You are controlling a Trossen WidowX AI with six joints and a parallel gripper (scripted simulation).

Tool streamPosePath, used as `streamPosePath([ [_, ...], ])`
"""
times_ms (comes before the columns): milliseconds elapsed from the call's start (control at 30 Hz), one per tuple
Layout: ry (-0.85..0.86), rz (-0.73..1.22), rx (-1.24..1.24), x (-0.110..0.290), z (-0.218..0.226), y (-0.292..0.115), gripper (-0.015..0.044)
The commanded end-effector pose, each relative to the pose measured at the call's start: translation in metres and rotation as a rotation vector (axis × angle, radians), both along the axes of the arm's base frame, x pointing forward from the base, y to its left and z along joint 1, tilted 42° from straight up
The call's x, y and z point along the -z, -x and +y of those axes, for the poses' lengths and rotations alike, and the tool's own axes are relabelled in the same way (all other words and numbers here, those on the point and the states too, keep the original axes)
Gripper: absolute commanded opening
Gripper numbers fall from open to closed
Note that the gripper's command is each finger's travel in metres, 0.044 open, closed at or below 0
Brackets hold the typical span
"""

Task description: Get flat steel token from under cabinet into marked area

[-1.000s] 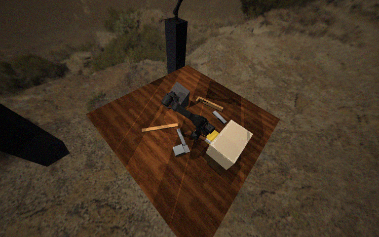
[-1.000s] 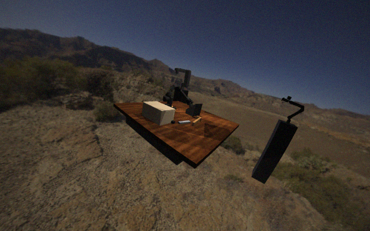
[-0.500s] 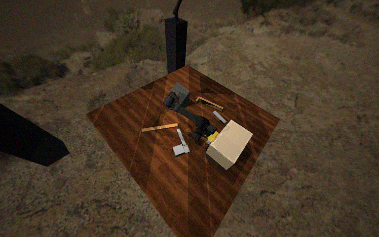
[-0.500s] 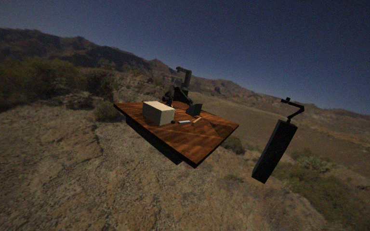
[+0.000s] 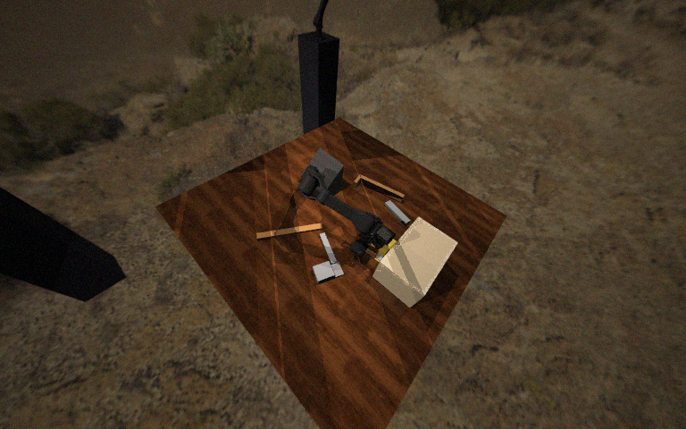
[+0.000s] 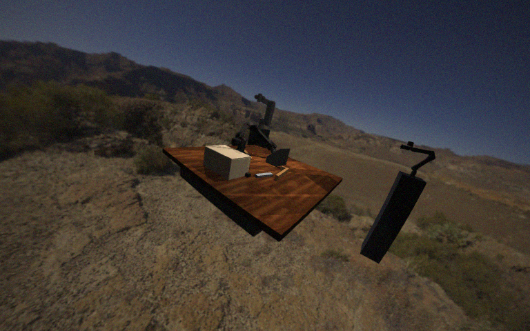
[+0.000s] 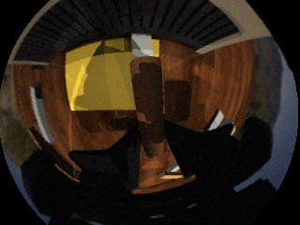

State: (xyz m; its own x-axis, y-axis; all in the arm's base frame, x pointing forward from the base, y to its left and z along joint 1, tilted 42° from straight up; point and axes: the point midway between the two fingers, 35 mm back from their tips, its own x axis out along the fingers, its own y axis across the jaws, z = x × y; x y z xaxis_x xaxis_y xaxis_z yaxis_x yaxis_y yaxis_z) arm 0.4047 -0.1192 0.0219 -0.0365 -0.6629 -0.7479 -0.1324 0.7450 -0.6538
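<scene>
The cream cabinet (image 5: 425, 254) (image 6: 217, 161) stands on the table; its dark slotted vent (image 7: 127, 21) spans the top of the wrist view. The yellow marked area (image 7: 100, 86) (image 5: 391, 244) lies in front of it, partly covered by the arm in the top view. My gripper (image 7: 150, 123) is shut on a brown stick (image 7: 148, 89) with a pale grey end piece (image 7: 142, 45). The stick points at the cabinet, and its end piece shows over the right part of the marked area, near the vent. I cannot make out the steel token; whether the end piece touches anything is unclear.
A grey L-shaped piece (image 5: 328, 271) and a long wooden strip (image 5: 288, 231) lie to one side of the arm. A grey bar (image 5: 397, 212) (image 6: 263, 174) and a wooden angled piece (image 5: 381, 187) lie on the other side. A small dark object (image 6: 247, 174) is beside the cabinet.
</scene>
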Motion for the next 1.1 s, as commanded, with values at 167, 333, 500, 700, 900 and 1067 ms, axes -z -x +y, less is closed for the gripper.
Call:
streamPosePath([
  [167, 0.001, -0.005, 0.002, 0.007, 0.006, -0.002, 0.0],
  [333, 0.001, -0.004, 0.002, 0.011, 0.01, -0.001, 0.0],
  [500, 0.0, -0.004, 0.002, 0.015, 0.013, 0.0, 0.0],
  [700, 0.0, -0.004, 0.002, 0.018, 0.017, 0.001, 0.0],
  [900, 0.0, -0.004, 0.002, 0.022, 0.021, 0.001, 0.0],
  [1067, 0.0, -0.004, 0.002, 0.025, 0.024, 0.002, 0.0],
])
